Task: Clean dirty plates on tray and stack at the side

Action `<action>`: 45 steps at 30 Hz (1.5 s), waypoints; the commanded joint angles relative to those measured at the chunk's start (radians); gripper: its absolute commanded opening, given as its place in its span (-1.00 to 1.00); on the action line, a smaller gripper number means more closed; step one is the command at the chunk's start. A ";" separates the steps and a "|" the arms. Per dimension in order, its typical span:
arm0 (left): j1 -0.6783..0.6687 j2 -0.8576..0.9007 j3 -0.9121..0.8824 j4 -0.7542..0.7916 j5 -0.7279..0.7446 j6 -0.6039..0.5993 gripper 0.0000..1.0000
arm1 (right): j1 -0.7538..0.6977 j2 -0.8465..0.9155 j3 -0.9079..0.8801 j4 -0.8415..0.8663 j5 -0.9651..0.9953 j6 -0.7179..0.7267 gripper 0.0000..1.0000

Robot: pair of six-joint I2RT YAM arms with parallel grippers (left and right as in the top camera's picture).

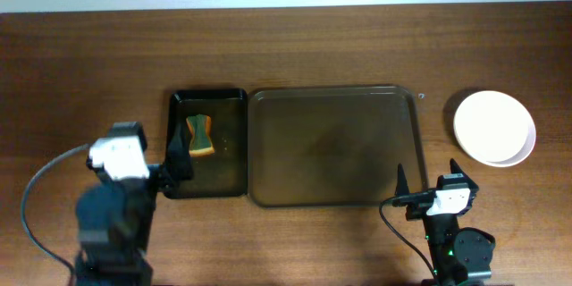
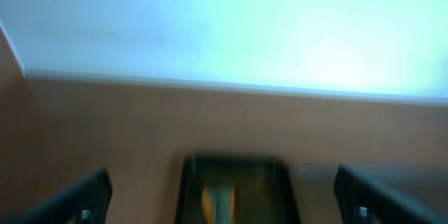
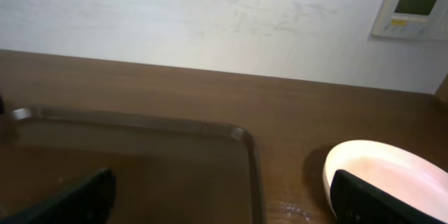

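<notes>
The large brown tray (image 1: 332, 147) lies mid-table with nothing on it; its right part shows in the right wrist view (image 3: 140, 154). White plates (image 1: 494, 127) sit stacked on the table to the right of the tray, and show in the right wrist view (image 3: 392, 171); how many are in the stack I cannot tell. My left gripper (image 1: 179, 163) is open and empty over the front left edge of the black tray. My right gripper (image 1: 427, 181) is open and empty near the tray's front right corner, in front of the plates.
A smaller black tray (image 1: 208, 143) stands left of the brown tray and holds a green and yellow sponge (image 1: 199, 136); both show blurred in the left wrist view (image 2: 234, 189). A wall runs behind the table, with a white control panel (image 3: 414, 8).
</notes>
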 commanded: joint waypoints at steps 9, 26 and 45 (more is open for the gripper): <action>0.003 -0.555 -0.626 0.601 0.013 -0.026 0.99 | 0.006 -0.007 -0.006 -0.005 0.010 0.008 0.97; 0.002 -0.555 -0.651 0.219 0.046 0.024 0.99 | 0.006 -0.007 -0.006 -0.004 0.010 0.008 0.97; 0.003 -0.555 -0.651 0.219 0.046 0.024 0.99 | 0.006 -0.007 -0.006 -0.005 0.010 0.008 0.97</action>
